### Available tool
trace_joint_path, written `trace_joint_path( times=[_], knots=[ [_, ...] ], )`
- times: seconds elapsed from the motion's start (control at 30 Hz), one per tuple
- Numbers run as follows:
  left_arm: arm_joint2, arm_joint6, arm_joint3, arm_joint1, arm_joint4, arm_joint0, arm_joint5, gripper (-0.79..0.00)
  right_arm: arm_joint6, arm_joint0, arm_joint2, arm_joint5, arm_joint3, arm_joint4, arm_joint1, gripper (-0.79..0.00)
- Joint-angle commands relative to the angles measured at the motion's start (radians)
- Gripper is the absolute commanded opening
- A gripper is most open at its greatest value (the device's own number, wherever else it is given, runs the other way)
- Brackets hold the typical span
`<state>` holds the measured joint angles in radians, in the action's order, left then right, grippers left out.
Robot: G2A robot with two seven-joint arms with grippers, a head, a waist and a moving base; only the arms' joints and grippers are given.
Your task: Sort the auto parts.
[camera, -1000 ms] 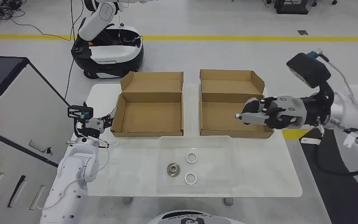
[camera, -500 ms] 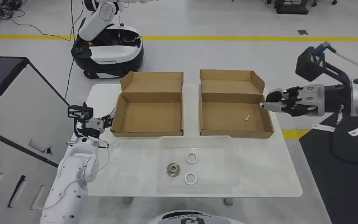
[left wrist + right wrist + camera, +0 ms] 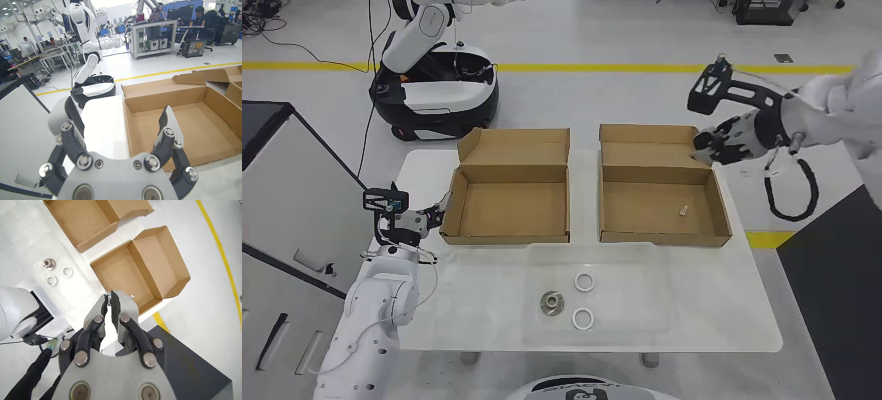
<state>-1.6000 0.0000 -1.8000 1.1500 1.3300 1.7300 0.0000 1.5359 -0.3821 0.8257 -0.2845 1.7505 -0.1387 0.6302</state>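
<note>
White table (image 3: pixel 712 300), two boxes (image 3: pixel 512 210), two rings (image 3: pixel 584 282), one hub (image 3: pixel 553 301); left fingers (image 3: pixel 166 121) wide, right fingers (image 3: pixel 115 306) pinching a bolt (image 3: pixel 108 299)

A flanged metal hub (image 3: pixel 553 301) lies flat on the table (image 3: pixel 722 300) with one white ring (image 3: pixel 584 282) and a second white ring (image 3: pixel 583 319) just beside it, apart. A small pale screw (image 3: pixel 681 210) lies in the right box (image 3: pixel 642 200); a threaded metal piece (image 3: pixel 108 299) is pinched in the right gripper (image 3: pixel 109 294).

Left gripper (image 3: pixel 117 103) open; right gripper (image 3: pixel 109 295) raised high, pinching threaded part (image 3: pixel 108 299)
</note>
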Motion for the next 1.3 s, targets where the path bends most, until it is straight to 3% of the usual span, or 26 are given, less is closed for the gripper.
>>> trace_joint_path(
  times=[0.0,0.23,0.5,0.97,1.27],
  knots=[
    [0.000,0.000,0.000,0.000,0.000,0.000,0.000,0.000,0.000,0.088,-0.129,0.000,-0.051,-0.011,0.017,-0.785],
    [0.000,0.000,0.000,0.000,0.000,0.000,0.000,0.000,-0.003,0.268,-0.436,-0.003,-0.218,-0.032,0.099,-0.785],
    [0.000,0.000,0.000,0.000,0.000,0.000,0.000,0.000,-0.020,0.326,-0.650,-0.020,-0.393,-0.021,0.202,-0.785],
    [0.000,0.000,0.000,0.000,0.000,0.000,0.000,0.000,-0.011,0.190,-0.656,-0.011,-0.645,-0.131,0.379,-0.785],
    [0.000,0.000,0.000,0.000,0.000,0.000,0.000,0.000,-0.008,0.116,-0.656,-0.008,-0.776,-0.160,0.459,-0.785]
  ],
)
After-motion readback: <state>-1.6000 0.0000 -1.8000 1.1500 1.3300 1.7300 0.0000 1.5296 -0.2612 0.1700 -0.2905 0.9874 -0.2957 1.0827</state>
